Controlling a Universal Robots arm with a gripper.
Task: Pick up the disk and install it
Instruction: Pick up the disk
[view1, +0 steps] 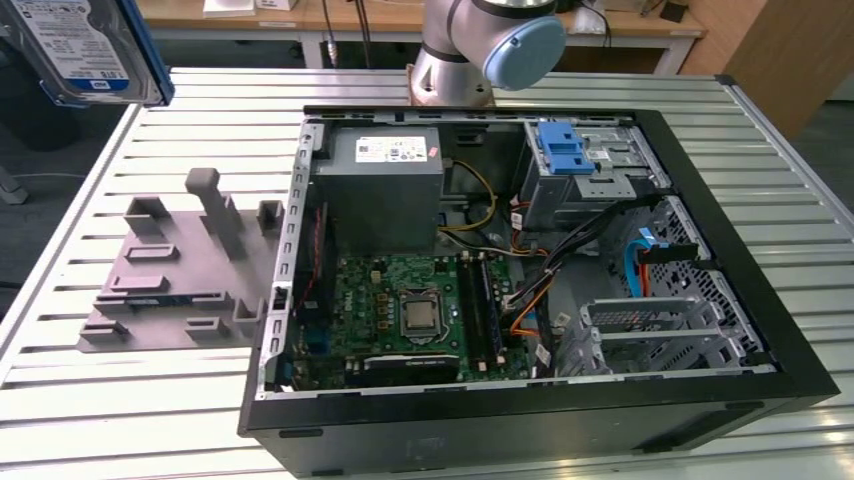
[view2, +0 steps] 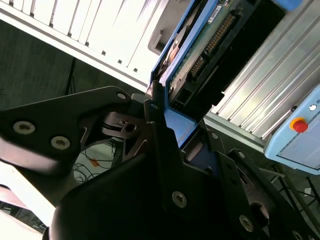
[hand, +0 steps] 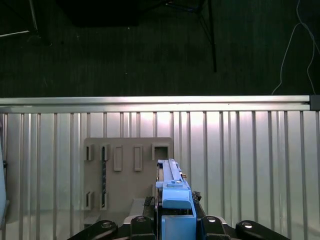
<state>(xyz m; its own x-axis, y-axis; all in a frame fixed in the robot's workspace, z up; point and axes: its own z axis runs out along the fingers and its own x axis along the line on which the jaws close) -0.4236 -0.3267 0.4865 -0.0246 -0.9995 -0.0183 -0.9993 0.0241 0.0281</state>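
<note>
The disk (view1: 78, 45), a silver drive with a white-and-blue label and a blue rail frame, hangs high in the air at the exterior view's upper left, off the table's corner. In the first wrist view I see the disk (hand: 171, 181) edge-on, standing up between the dark fingers of my gripper (hand: 172, 222), which is shut on it. The second wrist view shows the disk's (view2: 210, 35) circuit-board side and blue rail clamped at my gripper (view2: 170, 125). The grey holder plate (view1: 174, 275) on the table lies far below the disk.
An open computer case (view1: 747, 330) lies on the slatted metal table (view1: 134, 420), with a drive cage and blue latch (view1: 567, 150) at its far corner. The arm's base (view1: 461, 60) stands behind the case. A pendant with a red button (view2: 300, 125) sits nearby.
</note>
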